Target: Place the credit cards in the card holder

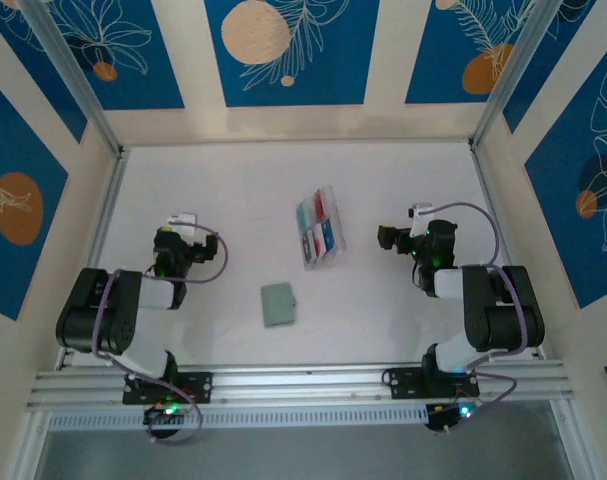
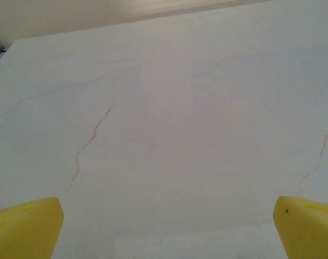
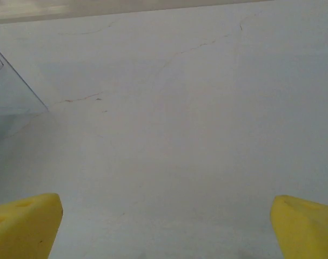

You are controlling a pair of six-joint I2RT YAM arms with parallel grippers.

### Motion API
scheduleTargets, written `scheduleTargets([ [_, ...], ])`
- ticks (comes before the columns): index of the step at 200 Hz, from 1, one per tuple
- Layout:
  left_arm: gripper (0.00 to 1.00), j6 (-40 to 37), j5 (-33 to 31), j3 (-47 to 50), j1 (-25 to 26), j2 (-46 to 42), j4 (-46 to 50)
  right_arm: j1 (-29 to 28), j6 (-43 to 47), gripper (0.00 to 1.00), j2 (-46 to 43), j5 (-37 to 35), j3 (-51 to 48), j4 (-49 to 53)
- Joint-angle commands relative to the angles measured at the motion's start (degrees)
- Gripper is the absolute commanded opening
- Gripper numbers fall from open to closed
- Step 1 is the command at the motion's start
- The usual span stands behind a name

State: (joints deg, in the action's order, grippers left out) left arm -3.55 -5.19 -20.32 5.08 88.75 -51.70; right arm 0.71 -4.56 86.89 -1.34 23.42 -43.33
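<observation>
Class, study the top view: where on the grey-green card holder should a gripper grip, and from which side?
The card holder lies flat on the table, slightly rotated. It is probably best to descend from straight above, aligned with its tilt, and pinch across two opposite edges.

The counter (image 2: 196,108) is a matt white sheet, smooth except for thin hairline cracks. Along its six o'clock edge runs a ribbed rail (image 1: 303,385) of dull silvery metal. The card holder (image 1: 278,304) looks soft and matt, like cloth. At its one o'clock, the box (image 1: 319,226) is clear glossy plastic. The fingers (image 2: 23,226) of the left pincer (image 2: 166,232) and right pincer (image 3: 166,232) are smooth yellow plastic.
</observation>
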Motion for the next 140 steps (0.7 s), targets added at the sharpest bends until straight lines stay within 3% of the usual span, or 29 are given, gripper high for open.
scheduleTargets([
  [1, 1.00, -0.4, -0.5, -1.0, 0.6, 0.6, -2.2, -0.4, -0.5, 0.99, 0.5, -0.9, 0.9, -2.0],
  [124, 1.00, -0.1, 0.6, -1.2, 0.1, 0.5, -1.4, 0.0, -0.8, 0.99, 0.5, -0.2, 1.0, -2.0],
  [140, 1.00, 0.7, -1.6, -1.1, 0.1, 0.6, -1.7, 0.4, -1.1, 0.99, 0.4, 0.5, 0.9, -2.2],
])
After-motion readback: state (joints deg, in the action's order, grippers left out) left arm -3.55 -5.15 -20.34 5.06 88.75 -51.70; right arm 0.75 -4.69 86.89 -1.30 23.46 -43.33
